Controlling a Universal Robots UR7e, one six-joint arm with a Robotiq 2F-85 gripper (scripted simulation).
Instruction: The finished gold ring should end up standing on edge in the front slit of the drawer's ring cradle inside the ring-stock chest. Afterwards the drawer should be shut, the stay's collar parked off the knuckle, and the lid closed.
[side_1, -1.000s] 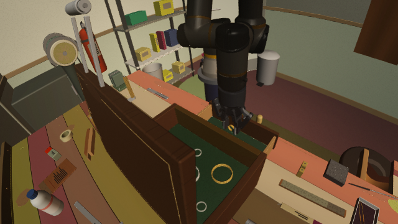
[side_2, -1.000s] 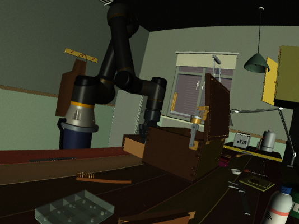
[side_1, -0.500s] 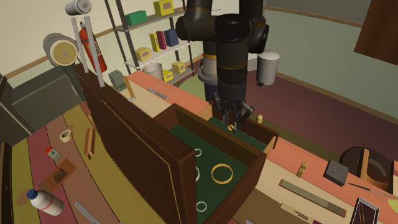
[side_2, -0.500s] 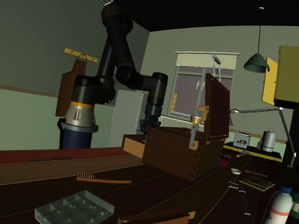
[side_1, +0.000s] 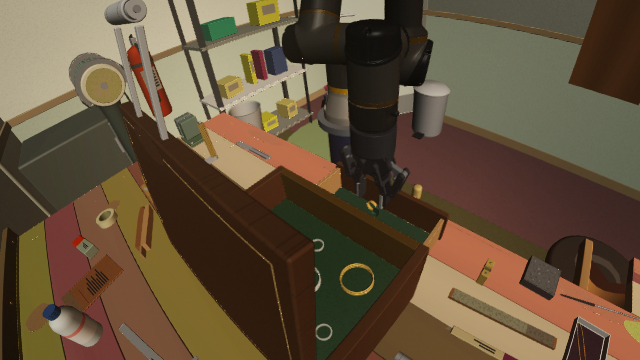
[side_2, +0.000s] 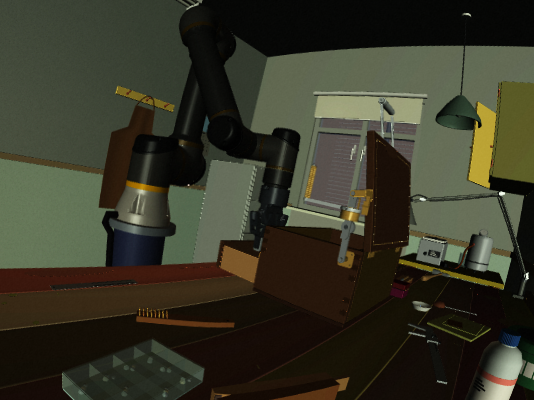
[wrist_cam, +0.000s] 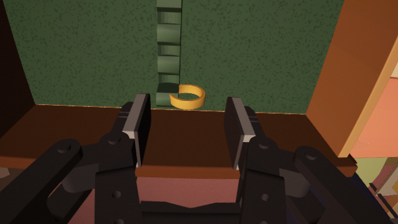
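Observation:
The gold ring (wrist_cam: 187, 97) (side_1: 371, 205) is partly hidden where it lies beside the near end of the green ring cradle (wrist_cam: 168, 53), close to the drawer's front wall. The drawer (side_1: 395, 210) (side_2: 240, 257) is pulled out of the brown ring-stock chest (side_2: 320, 270). My gripper (wrist_cam: 187, 131) (side_1: 376, 192) hangs just above the ring, open and holding nothing. The chest lid (side_1: 210, 235) (side_2: 387, 195) stands raised, held by a jointed stay (side_2: 347, 235) with a gold collar (side_2: 350, 214) on it.
Behind the chest stand shelves (side_1: 250, 65) and a white bin (side_1: 430, 107). In the chest's green-lined top compartment lie a large gold hoop (side_1: 356, 279) and pale rings (side_1: 324, 331). A grey block (side_1: 541, 276) and a long file (side_1: 502, 317) lie on the bench at right.

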